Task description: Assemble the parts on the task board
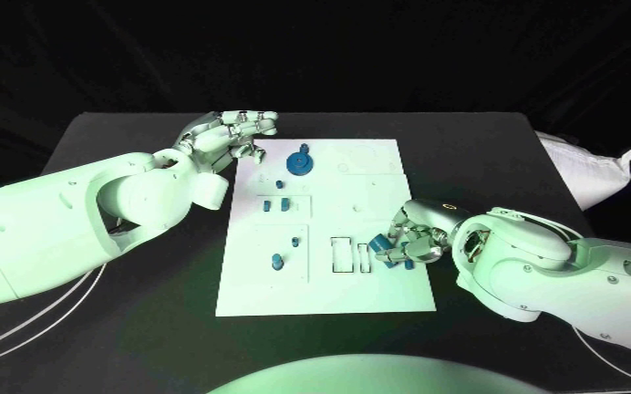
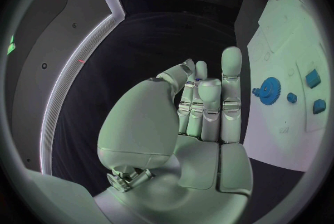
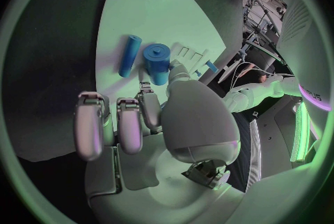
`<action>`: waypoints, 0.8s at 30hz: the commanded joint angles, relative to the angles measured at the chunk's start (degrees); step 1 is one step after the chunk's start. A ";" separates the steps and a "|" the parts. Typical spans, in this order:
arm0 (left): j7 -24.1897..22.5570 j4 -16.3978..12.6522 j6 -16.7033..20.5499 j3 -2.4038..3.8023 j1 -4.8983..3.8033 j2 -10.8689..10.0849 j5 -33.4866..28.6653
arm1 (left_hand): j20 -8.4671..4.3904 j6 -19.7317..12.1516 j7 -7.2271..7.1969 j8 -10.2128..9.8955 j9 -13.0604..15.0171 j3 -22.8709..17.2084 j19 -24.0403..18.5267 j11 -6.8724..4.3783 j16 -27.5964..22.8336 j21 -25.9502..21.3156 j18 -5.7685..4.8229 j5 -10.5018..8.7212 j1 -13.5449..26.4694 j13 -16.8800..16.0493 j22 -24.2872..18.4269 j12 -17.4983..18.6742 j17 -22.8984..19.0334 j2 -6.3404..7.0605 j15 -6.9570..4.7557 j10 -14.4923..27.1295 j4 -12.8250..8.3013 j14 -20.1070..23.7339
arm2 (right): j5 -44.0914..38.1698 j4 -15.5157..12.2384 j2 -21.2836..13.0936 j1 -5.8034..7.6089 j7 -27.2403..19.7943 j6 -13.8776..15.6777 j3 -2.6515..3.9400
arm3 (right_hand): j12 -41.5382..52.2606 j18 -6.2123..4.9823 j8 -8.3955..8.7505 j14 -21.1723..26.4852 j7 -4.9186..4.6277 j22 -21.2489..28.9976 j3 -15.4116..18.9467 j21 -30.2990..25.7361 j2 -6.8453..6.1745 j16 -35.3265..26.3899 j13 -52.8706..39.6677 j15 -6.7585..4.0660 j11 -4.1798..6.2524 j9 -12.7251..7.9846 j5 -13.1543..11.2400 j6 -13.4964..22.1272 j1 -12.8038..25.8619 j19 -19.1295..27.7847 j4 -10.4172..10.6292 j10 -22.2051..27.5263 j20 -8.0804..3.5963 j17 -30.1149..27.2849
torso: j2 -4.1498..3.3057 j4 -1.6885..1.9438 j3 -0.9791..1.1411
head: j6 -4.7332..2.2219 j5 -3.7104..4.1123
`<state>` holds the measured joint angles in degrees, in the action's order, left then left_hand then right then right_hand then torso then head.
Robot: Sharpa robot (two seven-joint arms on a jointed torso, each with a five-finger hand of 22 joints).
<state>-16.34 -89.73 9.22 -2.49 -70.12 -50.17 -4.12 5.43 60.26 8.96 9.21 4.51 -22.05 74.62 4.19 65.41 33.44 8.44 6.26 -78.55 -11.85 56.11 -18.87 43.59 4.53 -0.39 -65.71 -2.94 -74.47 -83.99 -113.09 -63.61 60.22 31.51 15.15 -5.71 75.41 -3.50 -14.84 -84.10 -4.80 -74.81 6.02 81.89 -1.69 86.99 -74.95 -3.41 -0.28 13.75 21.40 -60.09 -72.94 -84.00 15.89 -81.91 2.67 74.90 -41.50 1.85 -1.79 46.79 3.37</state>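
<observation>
Your landmark is the white board [image 1: 329,230] lying in the middle of the black tabletop [image 1: 118,139]. Your right hand [image 1: 410,237] sits over the board's right edge, toward the near end, and its fingers [image 3: 155,106] pinch a short blue cylinder [image 3: 157,62] between the thumb and a finger, while the rest of that hand's fingers are curled down beside it. A slimmer blue peg [image 3: 128,55] lies flat on the board just beside the cylinder; you cannot tell from these views whether the two touch. Your left hand [image 1: 232,137] hovers at the board's far left corner, holding nothing, its fingers [image 2: 231,76] partly bent and close side by side, slightly apart, palm turned away from the board. Just beside that hand, on the far end of the board, you have a blue gear [image 1: 301,163] with a small knob at its edge. Further toward you, in the left half of the board, two small blue blocks [image 1: 275,203] stand in a framed square, and nearer still two more small blue pieces stand in the larger framed square. Two narrow slots [image 1: 342,255] lie on the board between those pieces and your right hand.
</observation>
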 commanded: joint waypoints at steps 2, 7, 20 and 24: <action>-0.22 -0.19 -0.98 0.03 -0.02 -0.01 0.16 | -0.10 -0.22 -0.04 0.15 -0.06 0.33 -0.35 0.02 0.09 -0.05 1.11 0.36 -0.47 -0.08 -0.06 -0.26 -0.05 -0.25 0.05 0.29 0.08 0.47 | 1.72 -0.74 -0.77 -0.28 0.61 5.27 -0.17 | 0.87 0.38 -0.47 -4.92 0.23 -0.16 0.00 0.21 1.43 0.40 -2.47 -0.58 0.27 0.59 2.77 -0.43 -1.20 -0.97 -0.34 -0.87 -0.70 9.85 | 0.03 0.02 0.06 | -0.11 -0.09; -0.20 -0.14 -1.01 0.03 -0.02 0.00 0.18 | -0.10 -0.23 -0.05 0.17 -0.06 0.34 -0.36 0.02 0.13 -0.04 1.12 0.37 -0.51 -0.10 -0.06 -0.31 -0.02 -0.29 0.05 0.33 0.05 0.47 | 7.58 -2.64 -1.64 0.16 -1.68 10.39 0.03 | 1.06 0.39 -0.37 -4.94 0.30 -0.19 -0.19 0.21 2.09 0.46 -2.95 -0.68 0.37 0.85 5.81 -0.26 -2.10 -0.99 -0.48 -1.05 -0.84 9.97 | 0.04 -0.02 0.06 | -0.18 -0.11; -0.11 -0.21 -1.23 0.03 -0.02 0.03 0.22 | -0.10 -0.25 -0.06 0.20 -0.07 0.30 -0.39 0.01 0.12 -0.08 1.13 0.40 -0.64 -0.14 -0.08 -0.41 -0.09 -0.38 0.04 0.41 -0.03 0.51 | 16.29 -3.29 1.06 0.49 -1.81 5.97 0.14 | -0.18 0.44 -0.16 -4.99 0.09 -0.36 0.58 0.28 2.24 0.62 -2.18 -0.54 0.18 1.03 6.34 -0.02 -0.89 -1.05 0.41 -0.47 -0.78 10.30 | -0.06 -0.05 0.02 | -0.04 -0.79; -0.09 -0.27 -1.29 0.03 -0.02 0.05 0.23 | -0.10 -0.25 -0.06 0.20 -0.07 0.30 -0.39 0.01 0.12 -0.08 1.13 0.40 -0.64 -0.14 -0.08 -0.41 -0.09 -0.38 0.04 0.41 -0.03 0.51 | 16.64 -2.97 2.53 0.41 -1.18 4.29 0.15 | -0.47 0.42 -0.17 -4.98 0.11 -0.32 1.16 0.25 2.55 0.59 -2.13 -0.50 0.17 1.21 6.15 -0.17 0.29 -1.03 0.64 -0.42 -0.72 10.22 | -0.03 0.10 0.02 | 0.08 -0.72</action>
<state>-16.23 -89.81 9.10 -2.49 -70.12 -50.20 -4.10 5.43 60.26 8.96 9.20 4.52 -22.05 74.62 4.19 65.41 33.44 8.44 6.50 -78.85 -11.89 56.11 -19.09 43.55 4.22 -0.39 -65.72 -2.94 -74.46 -69.30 -116.11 -61.27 60.69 30.14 22.34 -5.58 75.15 -3.50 -15.08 -83.92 -4.71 -74.94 6.88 81.89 0.79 87.21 -75.26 -3.59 0.03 14.47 27.65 -59.95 -73.42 -84.01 16.60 -82.35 2.25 74.94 -41.54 1.86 -1.76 46.81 2.65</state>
